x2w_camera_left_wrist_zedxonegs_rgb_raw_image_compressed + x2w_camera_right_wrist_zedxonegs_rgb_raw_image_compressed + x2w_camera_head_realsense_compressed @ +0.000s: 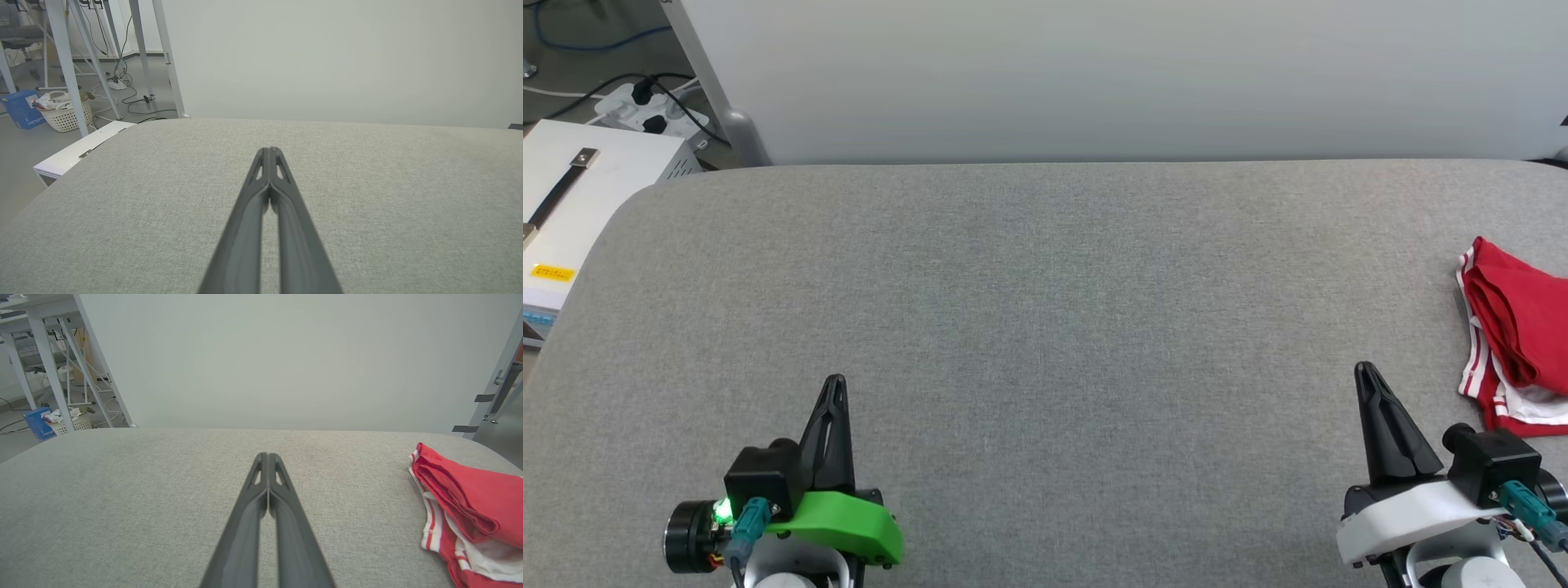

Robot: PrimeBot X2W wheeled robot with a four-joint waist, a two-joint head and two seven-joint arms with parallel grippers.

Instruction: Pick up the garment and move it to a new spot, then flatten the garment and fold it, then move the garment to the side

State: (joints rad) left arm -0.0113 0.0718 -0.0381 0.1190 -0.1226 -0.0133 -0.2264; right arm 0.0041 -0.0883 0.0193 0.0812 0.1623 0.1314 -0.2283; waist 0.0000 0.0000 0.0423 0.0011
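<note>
Fingers of left gripper [836,388] and right gripper [1365,377] are pressed together and hold nothing. Both are raised over the near edge of the grey padded table [1045,327]. Garment [1521,331] lies at the table's right edge, a layered red bundle, near the right gripper but apart from it. Fits a heap awaiting pickup or a folded shirt set aside; can't tell, so no move advised.

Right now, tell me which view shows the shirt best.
The right wrist view: the shirt looks largest there, with its bunched red folds and striped trim clear, though the frame edge cuts it. The head view shows the shirt smaller, also cut at the right edge. The left wrist view looks over the grey pad.
</note>
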